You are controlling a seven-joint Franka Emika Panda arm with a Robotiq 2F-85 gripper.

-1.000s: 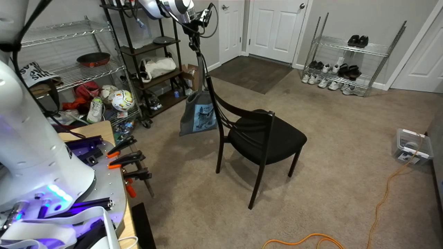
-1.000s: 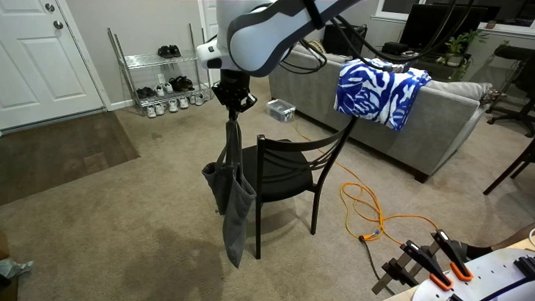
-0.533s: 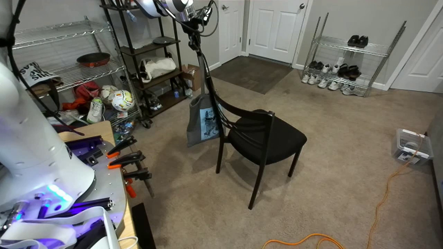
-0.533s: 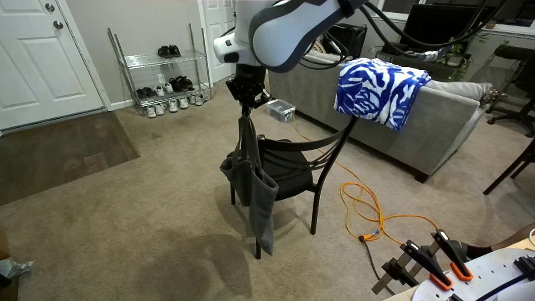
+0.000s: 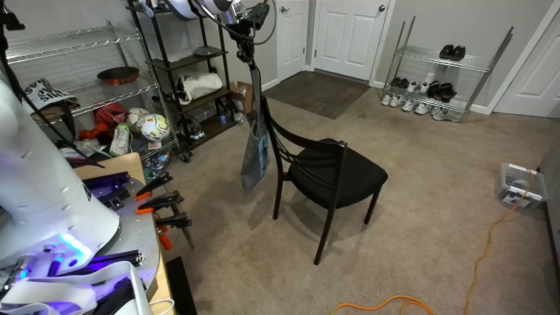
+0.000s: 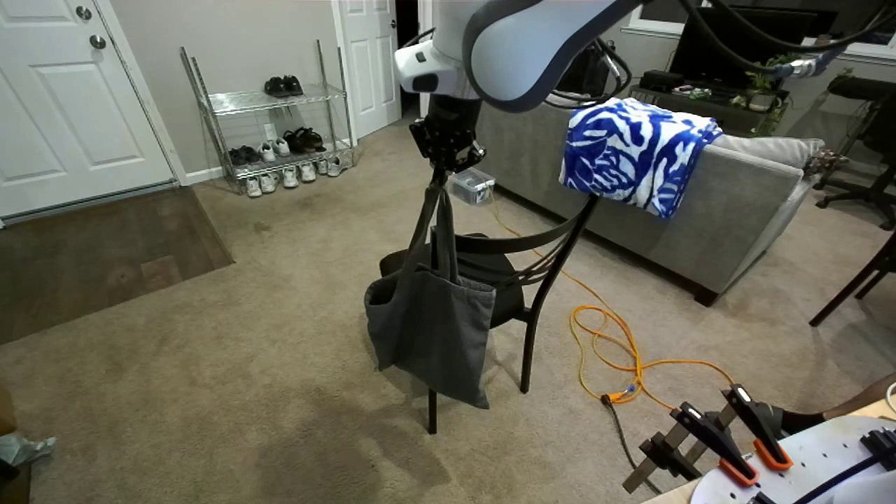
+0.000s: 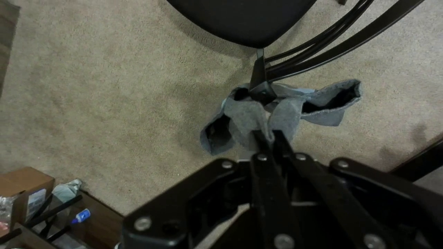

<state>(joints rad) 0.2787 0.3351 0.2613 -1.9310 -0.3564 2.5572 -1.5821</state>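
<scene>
A dark grey tote bag (image 6: 441,329) hangs by its straps from my gripper (image 6: 438,175), seen in both exterior views. In the wrist view the fingers of my gripper (image 7: 267,132) are shut on the grey strap (image 7: 245,116), which folds between the tips. A black chair (image 5: 337,175) stands on the carpet, and the bag hangs right beside its back post (image 7: 262,90). From above, that post shows just past the strap, between two dark openings of the bag. Whether bag and post touch I cannot tell. The bag's bottom is off the floor.
A grey couch (image 6: 651,238) with a blue-and-white towel (image 6: 623,150) stands past the chair. An orange cord (image 6: 630,350) lies on the carpet. Clamps (image 5: 159,201) stick out from the table edge. Wire shelving (image 5: 96,87) and a dark shelf (image 5: 192,63) line the wall.
Gripper and bag have moved toward and along the chair's back, rightward in an exterior view. The bag has swung round, turning its broad side there and its edge in the opposite view.
</scene>
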